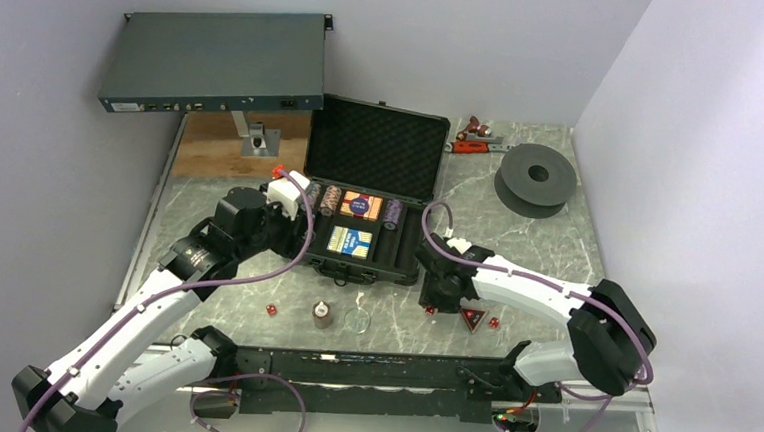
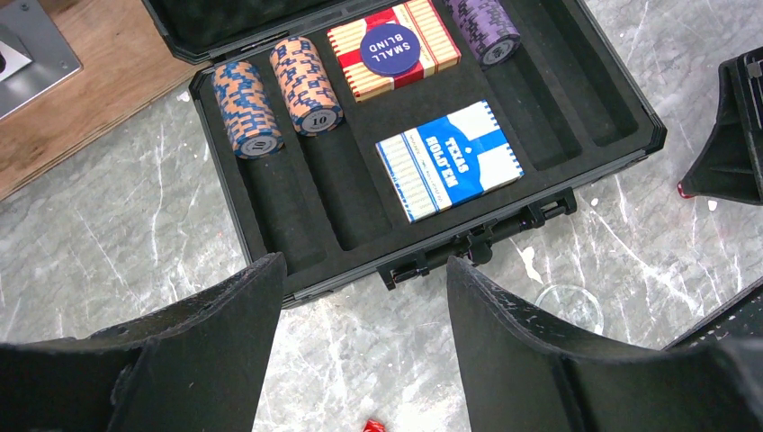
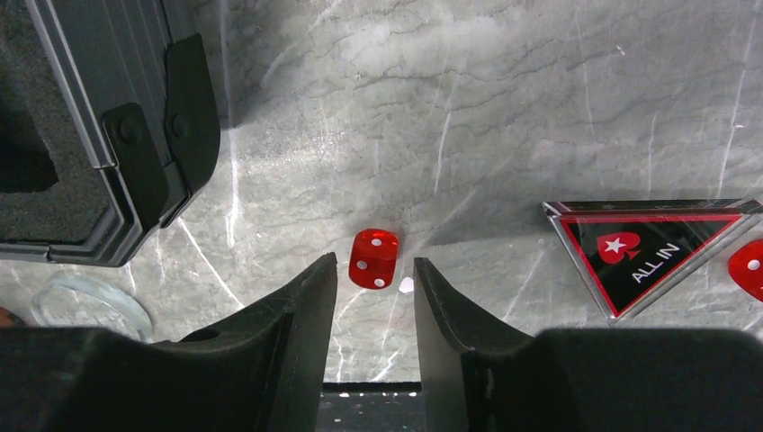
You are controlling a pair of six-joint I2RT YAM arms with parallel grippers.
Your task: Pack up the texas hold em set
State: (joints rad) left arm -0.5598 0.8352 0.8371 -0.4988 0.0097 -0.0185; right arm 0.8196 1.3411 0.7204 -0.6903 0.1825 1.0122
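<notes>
the hard black case (image 2: pixel 576 99), lined with dimpled foam, is laid open on the veined marble table (image 3: pixel 504 99). ridged, striped chips (image 2: pixel 306 85) and two flat card decks (image 2: pixel 450 160) are slotted into it. a glossy red die (image 3: pixel 373 258) and a triangular black-red marker (image 3: pixel 639 252) are set on the marble off its right front corner. the right gripper (image 3: pixel 374 270) is seen with matte jaws narrowly apart, the die at their tips, no contact seen. the left gripper (image 2: pixel 364 265) is held with jaws wide apart over the case's near edge, nothing gripped.

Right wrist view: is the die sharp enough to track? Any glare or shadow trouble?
Right wrist: the red die is sharp, pips legible, and sits in soft shadow on the tabletop; no glare on it. Top external: the die is only a tiny red speck, pips unreadable.
</notes>
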